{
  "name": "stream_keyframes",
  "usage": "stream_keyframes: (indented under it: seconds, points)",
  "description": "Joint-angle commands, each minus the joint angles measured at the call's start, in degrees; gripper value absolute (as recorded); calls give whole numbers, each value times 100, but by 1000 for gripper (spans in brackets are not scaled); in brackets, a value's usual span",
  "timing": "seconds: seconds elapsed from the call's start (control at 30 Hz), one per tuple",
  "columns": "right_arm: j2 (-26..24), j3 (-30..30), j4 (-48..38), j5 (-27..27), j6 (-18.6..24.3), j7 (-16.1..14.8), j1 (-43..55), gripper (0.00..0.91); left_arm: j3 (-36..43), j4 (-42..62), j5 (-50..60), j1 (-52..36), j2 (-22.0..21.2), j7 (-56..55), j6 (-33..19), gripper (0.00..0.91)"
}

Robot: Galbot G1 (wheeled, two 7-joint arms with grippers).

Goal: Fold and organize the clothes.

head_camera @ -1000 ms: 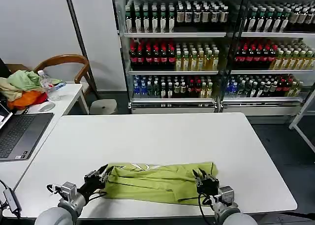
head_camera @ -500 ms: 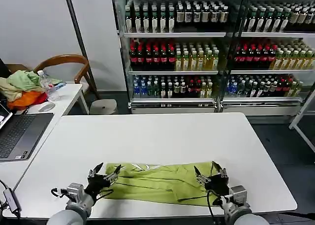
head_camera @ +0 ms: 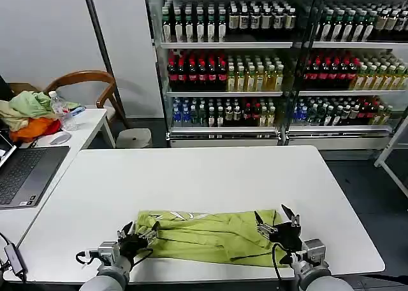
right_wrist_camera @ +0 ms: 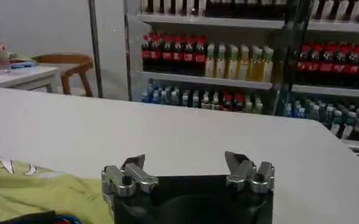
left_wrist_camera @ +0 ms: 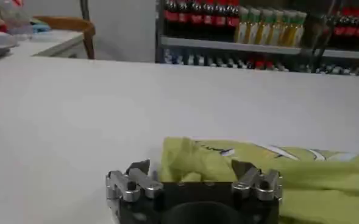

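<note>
Claws sit released at either end of the folded T-shirt [head_camera: 210, 236] on the near edge of the white surface [head_camera: 204, 176]: left claw [head_camera: 139, 234] at its left end, right claw [head_camera: 278, 220] at its right.

The T-shirt [head_camera: 213, 235] print is mostly folded under, unreadable. Laptop [head_camera: 22, 173] cut off at the edge. Bottle labels way too small.
</note>
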Motion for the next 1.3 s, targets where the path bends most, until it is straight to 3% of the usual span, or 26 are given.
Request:
stream_keyframes:
  seconds: [0.03,0.5,1.0,1.3]
  points:
    - [-8,65,-1,-6,13,3,-14,907,147,18,-74,-16,-93,-234,107,50]
    - [-23,68,-26,-8,-2,38,-3,907,-31,-86,236,-74,-95,60,143,40]
    - [-73,56,-101,0,-20,39,144,907,-1982,-73,702,244,67,176,858,40]
    - [-99,160,-68,-1,-2,33,122,907,-2396,-22,1782,163,313,99,1108,40]
